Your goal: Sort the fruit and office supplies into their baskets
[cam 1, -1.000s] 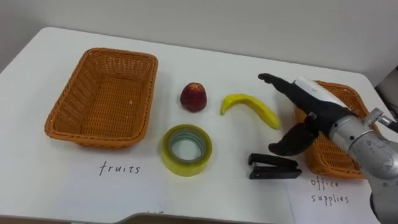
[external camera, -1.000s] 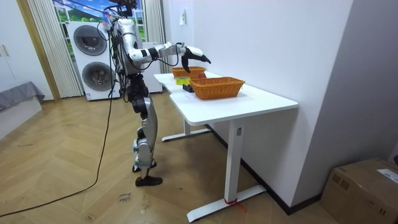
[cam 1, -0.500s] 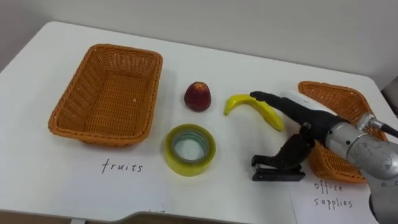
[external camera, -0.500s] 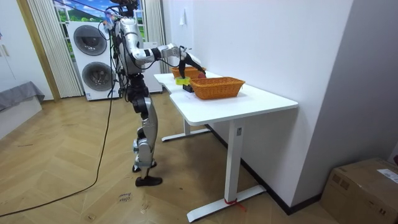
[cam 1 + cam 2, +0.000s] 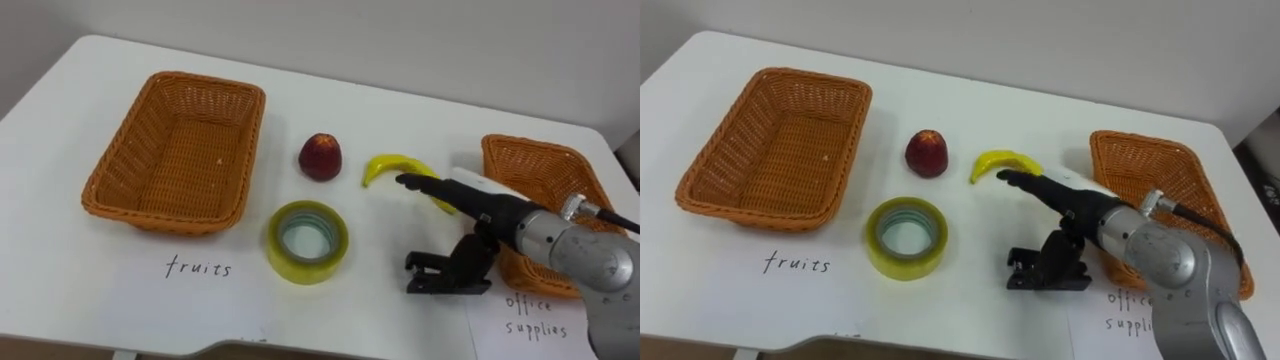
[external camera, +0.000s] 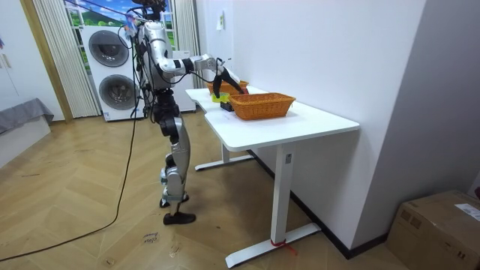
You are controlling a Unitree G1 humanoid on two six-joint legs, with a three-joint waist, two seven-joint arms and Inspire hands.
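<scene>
My right hand (image 5: 486, 206) is spread wide over the stapler (image 5: 428, 273) at the lower right of the worktop (image 5: 380, 100), thumb above it, ready to grab. The supplies basket (image 5: 540, 172) sits just right of it.

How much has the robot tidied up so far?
Done: nothing yet. The fruit basket and the supplies basket both look empty.
In hand: the right hand is open over the stapler, thumb still above it.
Left: the apple, banana, tape and stapler all lie on the table.
</scene>
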